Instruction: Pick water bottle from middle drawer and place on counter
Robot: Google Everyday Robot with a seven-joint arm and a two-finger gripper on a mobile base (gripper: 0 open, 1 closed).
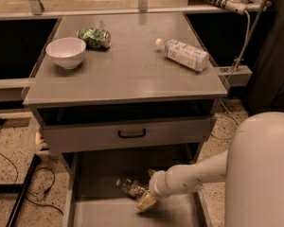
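One water bottle (130, 187) and hand (146, 201) in middle drawer (99, 211)

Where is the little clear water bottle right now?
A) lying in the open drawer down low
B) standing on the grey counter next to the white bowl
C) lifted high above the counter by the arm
A: the water bottle lies on the floor of the open middle drawer, and the end effector is down there right next to it.
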